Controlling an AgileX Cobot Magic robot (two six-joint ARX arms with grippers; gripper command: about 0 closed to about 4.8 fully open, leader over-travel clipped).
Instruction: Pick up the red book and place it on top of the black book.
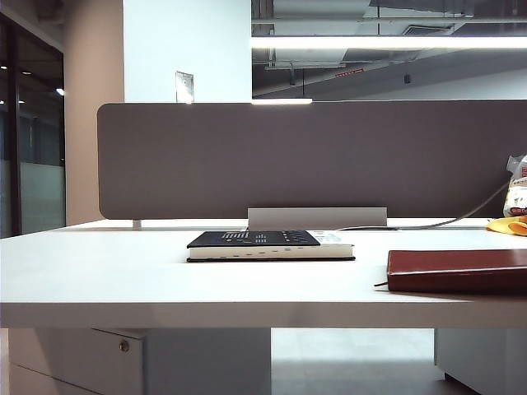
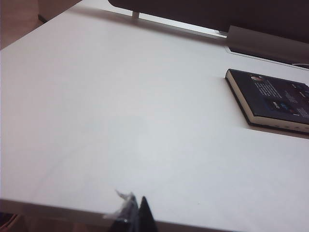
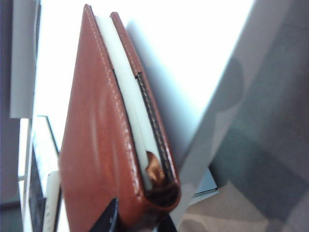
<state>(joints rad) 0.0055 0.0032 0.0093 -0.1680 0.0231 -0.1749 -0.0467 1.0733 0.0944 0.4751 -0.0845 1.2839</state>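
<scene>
The red book (image 1: 457, 271) lies flat at the right of the white table (image 1: 123, 280), near its front edge and cut off by the picture's side. In the right wrist view my right gripper (image 3: 140, 220) has a dark finger on each cover of the red book (image 3: 96, 140), shut on its edge beside the ribbon marker (image 3: 153, 169). The black book (image 1: 263, 243) lies flat in the middle of the table, to the left of the red one; it also shows as the black book (image 2: 275, 99) and the black book (image 3: 43, 164). My left gripper (image 2: 137, 210) hangs shut over the table's front edge, holding nothing, far from both books.
A grey partition (image 1: 305, 156) with a grey foot (image 1: 317, 218) closes the back of the table. A yellow thing (image 1: 509, 224), a packet (image 1: 517, 189) and a cable (image 1: 445, 220) sit at the back right. A drawer unit (image 1: 82, 358) stands under the table.
</scene>
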